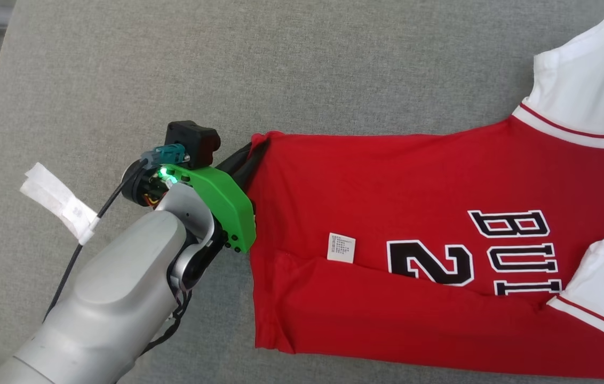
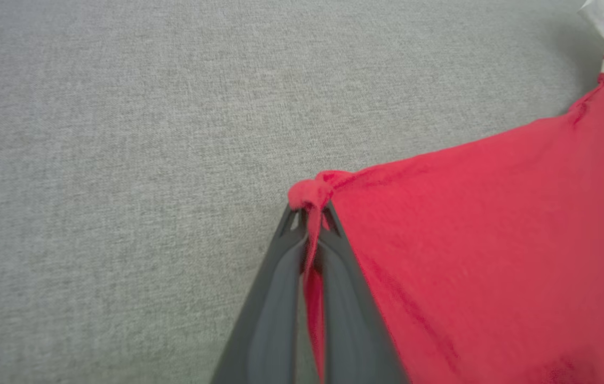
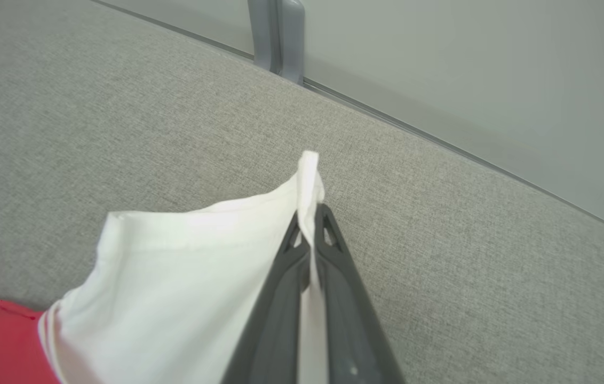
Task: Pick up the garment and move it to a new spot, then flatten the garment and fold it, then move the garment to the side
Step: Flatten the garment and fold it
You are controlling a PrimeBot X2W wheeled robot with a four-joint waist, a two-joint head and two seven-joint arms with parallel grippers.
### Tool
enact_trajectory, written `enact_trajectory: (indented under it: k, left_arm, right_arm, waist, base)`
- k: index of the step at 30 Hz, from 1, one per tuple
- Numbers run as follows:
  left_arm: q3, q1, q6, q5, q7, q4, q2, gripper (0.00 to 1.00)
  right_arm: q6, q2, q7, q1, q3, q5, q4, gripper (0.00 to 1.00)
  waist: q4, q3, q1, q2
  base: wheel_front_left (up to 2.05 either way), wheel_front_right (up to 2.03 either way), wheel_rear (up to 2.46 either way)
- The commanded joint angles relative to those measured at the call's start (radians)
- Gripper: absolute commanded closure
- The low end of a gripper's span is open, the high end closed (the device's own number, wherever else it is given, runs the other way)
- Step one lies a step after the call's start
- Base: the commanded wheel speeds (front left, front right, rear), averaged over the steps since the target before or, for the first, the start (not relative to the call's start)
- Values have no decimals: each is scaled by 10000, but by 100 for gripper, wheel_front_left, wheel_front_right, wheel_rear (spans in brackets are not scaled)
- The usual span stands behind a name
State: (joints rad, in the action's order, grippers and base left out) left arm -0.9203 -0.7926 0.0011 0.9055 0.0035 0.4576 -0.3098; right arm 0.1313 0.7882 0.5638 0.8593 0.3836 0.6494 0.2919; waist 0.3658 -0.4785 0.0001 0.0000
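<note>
The garment (image 1: 387, 213) is a red jersey with white sleeves and black-and-white lettering, spread across the grey surface with its near edge folded over. My left gripper (image 1: 256, 152) is shut on the red hem corner at the jersey's upper left. In the left wrist view that gripper (image 2: 310, 213) pinches a bunched red corner (image 2: 312, 189) between both fingers. My right gripper (image 3: 310, 216) is shut on the edge of a white sleeve (image 3: 184, 266), seen in the right wrist view. In the head view that sleeve (image 1: 590, 80) lies at the top right.
A grey fabric surface (image 1: 174, 80) lies under everything. A white tape tag (image 1: 56, 200) hangs on the left arm's cable. A white care label (image 1: 341, 248) sits on the jersey. The surface's far edge and a grey post (image 3: 278, 37) show in the right wrist view.
</note>
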Motion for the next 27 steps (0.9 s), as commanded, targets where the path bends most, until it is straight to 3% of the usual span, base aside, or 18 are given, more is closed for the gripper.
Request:
enact_trajectory:
  k: [1, 9, 14, 22, 27]
  left_arm:
    - [60, -86, 77, -112, -84, -1, -187, 100]
    - [176, 1002, 221, 135, -602, -772, -647, 100]
    - [406, 2461, 795, 452, -1082, -1818, -1368, 100]
    - [729, 4719, 1675, 1129, -1595, -3600, -2209, 100]
    - [673, 5242, 1896, 1127, -1922, -3761, -2100, 100]
  right_arm:
    - [-10, 85, -197, -214, -48, 139, -151, 100]
    - [-9, 256, -1442, -2035, -298, 739, -1811, 100]
    - [-7, 203, -2080, -4392, -1080, 719, -2829, 100]
    - [-6, -967, -2105, -7656, -2295, 369, -4102, 100]
    - [-6, -1672, -2221, -8370, -2411, -111, -4010, 100]
  waist:
    - [-238, 282, -1, 0]
    - [-800, 1224, -1, 0]
    - [-1249, 2012, -1, 0]
    - [-1741, 2884, -1, 0]
    - [-1857, 3167, -1, 0]
  base:
    - [0, 0, 0]
    - [0, 0, 0]
    - [0, 0, 0]
    - [0, 0, 0]
    - [0, 0, 0]
